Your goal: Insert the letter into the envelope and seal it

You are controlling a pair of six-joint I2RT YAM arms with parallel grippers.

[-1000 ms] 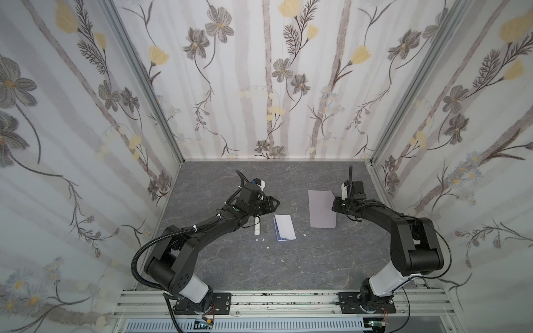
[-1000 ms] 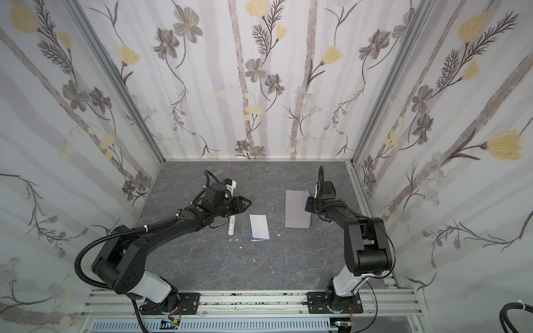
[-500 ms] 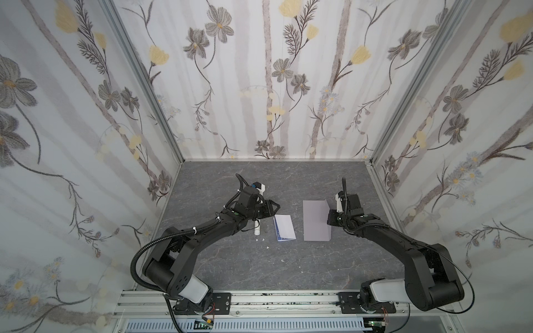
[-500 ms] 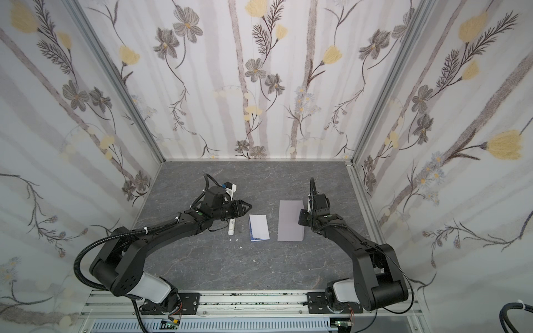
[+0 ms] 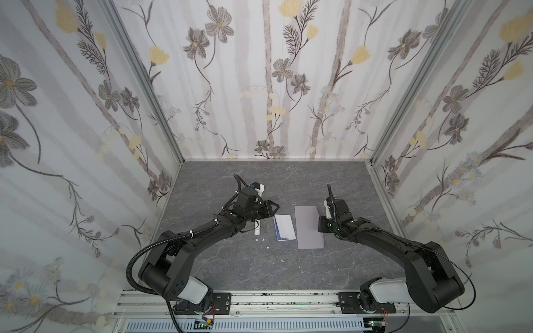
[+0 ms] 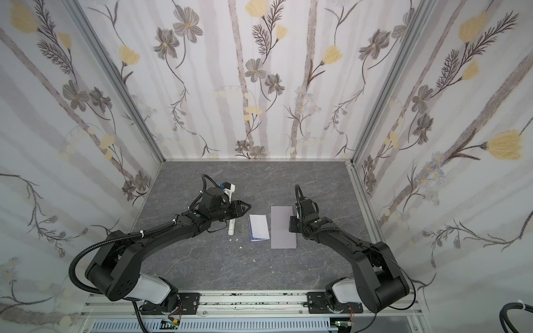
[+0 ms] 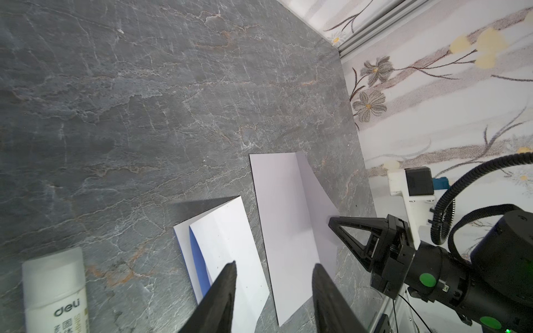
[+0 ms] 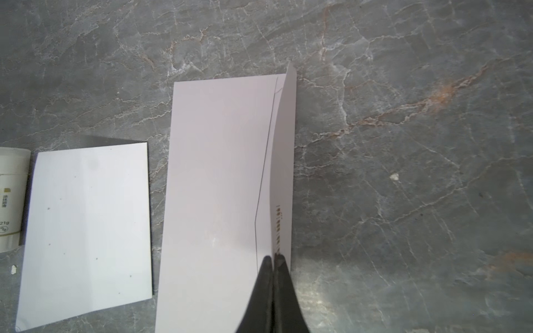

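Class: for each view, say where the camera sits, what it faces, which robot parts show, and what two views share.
Top view: high in front, facing down at table; both arms.
Top view: same head, same aim at table; both arms.
Left wrist: on left arm, facing letter, envelope; open left gripper, right gripper.
Right wrist: on right arm, facing down; right gripper shut on envelope.
Shared: wrist views both show glue stick.

On the table [image 5: 259, 268], glue stick [image 5: 257, 230] left of letter [image 5: 284, 227]; envelope [image 5: 307, 227] right.
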